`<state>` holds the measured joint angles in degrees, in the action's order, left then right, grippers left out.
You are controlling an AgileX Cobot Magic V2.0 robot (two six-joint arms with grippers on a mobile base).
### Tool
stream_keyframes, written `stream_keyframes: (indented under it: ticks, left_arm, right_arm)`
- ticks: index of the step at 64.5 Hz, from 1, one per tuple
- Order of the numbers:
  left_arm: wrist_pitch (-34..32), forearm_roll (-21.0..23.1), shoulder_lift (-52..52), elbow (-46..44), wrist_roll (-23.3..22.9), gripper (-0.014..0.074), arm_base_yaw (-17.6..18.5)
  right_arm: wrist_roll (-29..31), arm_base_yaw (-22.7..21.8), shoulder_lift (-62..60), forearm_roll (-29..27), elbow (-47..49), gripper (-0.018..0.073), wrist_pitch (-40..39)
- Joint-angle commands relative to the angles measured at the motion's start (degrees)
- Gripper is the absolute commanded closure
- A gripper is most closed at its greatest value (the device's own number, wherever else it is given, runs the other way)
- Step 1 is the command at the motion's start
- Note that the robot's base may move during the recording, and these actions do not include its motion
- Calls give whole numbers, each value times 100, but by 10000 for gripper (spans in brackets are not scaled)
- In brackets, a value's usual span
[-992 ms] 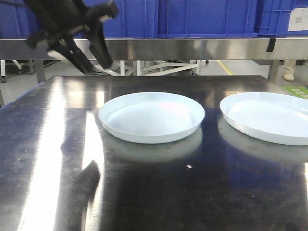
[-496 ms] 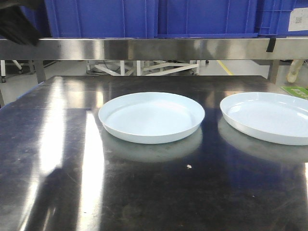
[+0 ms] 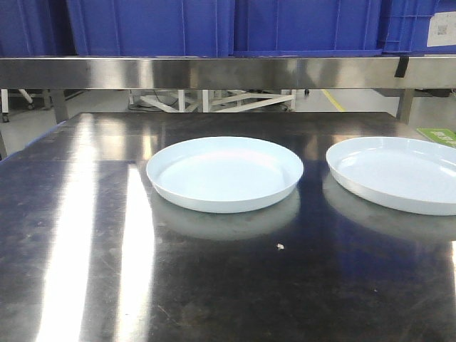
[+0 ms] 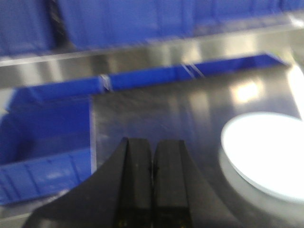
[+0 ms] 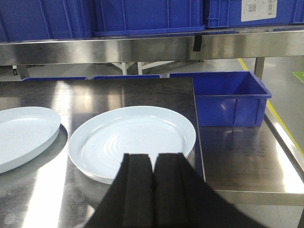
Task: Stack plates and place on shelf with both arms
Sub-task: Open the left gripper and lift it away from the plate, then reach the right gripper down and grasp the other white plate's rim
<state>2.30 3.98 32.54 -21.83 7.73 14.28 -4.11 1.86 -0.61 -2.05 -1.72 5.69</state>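
Well, I see a dark, glare-streaked steel bench (image 3: 85, 235) with the shelf (image 3: 228, 71) rail and blue crates (image 3: 149, 25) behind. One plate (image 3: 224, 173) lies mid-bench, the second plate (image 3: 399, 173) apart by the right edge. My right gripper (image 5: 153, 159), fingers together, sits just short of the second plate; my left gripper (image 4: 153, 147), likewise closed, has a plate ahead-right.

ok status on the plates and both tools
Left tool shut, empty. Right tool shut, empty. Two plates apart on tabletop, not stacked. Nothing between them.
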Motion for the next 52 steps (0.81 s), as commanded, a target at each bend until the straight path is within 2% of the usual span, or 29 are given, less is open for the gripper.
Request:
stream_keyframes:
  ticks: [1, 7, 11, 52]
  left_arm:
    - [-526, 27, -300, -62, -53, 507, -229]
    - [-391, 53, -413, -25, -53, 507, -436]
    - [-364, 226, -422, -25, -53, 507, -496]
    - [-354, 295, -410, -25, -53, 514, -496]
  right_arm:
    - [44, -14, -108, 1, 1, 501, -474]
    - [44, -14, -108, 1, 1, 501, -474]
    - [44, -14, -108, 1, 1, 501, -474]
    - [44, -14, -108, 6, 1, 501, -622]
